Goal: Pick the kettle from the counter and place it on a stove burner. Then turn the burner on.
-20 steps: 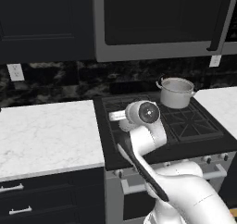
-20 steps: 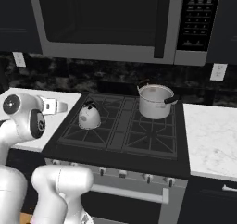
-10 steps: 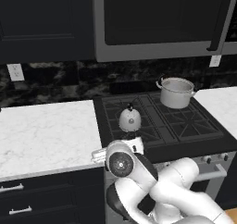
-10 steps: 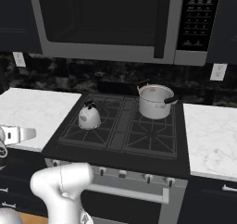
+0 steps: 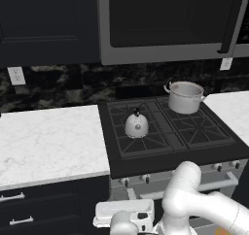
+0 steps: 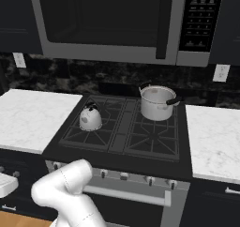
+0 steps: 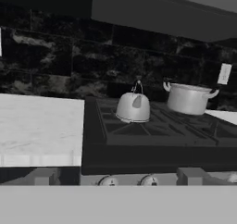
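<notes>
In your left base view, the kettle (image 5: 136, 125) stands upright on the front left stove burner (image 5: 138, 133) of the black cooktop, its black handle on top. The steel pot (image 5: 185, 97) sits on the rear right grate, well apart from it. The marble worktop (image 5: 48, 139) runs off to the left of the stove, above dark drawers with silver handles. The arm is folded low in front of the oven, with the white hand (image 5: 124, 213) near the bottom edge, below the row of knobs (image 5: 146, 178).

In your right base view, the kettle (image 6: 90, 118) sits on the same burner (image 6: 89, 127), and the pot (image 6: 158, 102) stands behind and to its right. Worktop (image 6: 33, 117) lies on both sides of the stove.

In your hand view, you look across the stove front at the kettle (image 7: 133, 106), the pot (image 7: 190, 98) and two knobs (image 7: 110, 182) below them. You cannot tell whether the claw is open or closed; nothing touches the kettle.
</notes>
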{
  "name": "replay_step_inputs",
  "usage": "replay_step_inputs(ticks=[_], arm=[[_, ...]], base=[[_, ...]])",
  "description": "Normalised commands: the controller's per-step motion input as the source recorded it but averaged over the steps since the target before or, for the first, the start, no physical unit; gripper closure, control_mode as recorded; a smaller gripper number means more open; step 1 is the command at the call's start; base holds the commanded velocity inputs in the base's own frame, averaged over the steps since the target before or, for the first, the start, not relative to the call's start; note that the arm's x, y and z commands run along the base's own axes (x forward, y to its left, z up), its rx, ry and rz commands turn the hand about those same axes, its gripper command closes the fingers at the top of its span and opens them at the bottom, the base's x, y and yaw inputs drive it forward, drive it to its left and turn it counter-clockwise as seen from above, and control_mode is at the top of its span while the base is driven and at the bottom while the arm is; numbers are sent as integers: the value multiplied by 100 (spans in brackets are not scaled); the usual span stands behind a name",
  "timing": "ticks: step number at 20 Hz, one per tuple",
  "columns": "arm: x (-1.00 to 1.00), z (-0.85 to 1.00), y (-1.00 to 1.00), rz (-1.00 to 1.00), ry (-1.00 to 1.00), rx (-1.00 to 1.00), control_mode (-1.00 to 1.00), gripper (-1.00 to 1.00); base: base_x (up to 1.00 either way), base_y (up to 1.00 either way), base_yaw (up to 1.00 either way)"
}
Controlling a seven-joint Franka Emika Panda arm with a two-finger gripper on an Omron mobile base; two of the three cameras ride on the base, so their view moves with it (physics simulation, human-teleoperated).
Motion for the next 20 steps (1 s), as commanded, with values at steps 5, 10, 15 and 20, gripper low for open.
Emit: replay_step_inputs(ticks=[5,10,15,20], arm=[[6,-70,-68,-6,-33,16,-100,-100],[41,-28,-32,-5,-11,11,-100,-100],[55,-13,0,0,0,0,-100,-100],[8,-2,0,0,1,-1,-100,-100]], base=[[0,0,0],[0,0,0],[0,0,0],[0,0,0]])
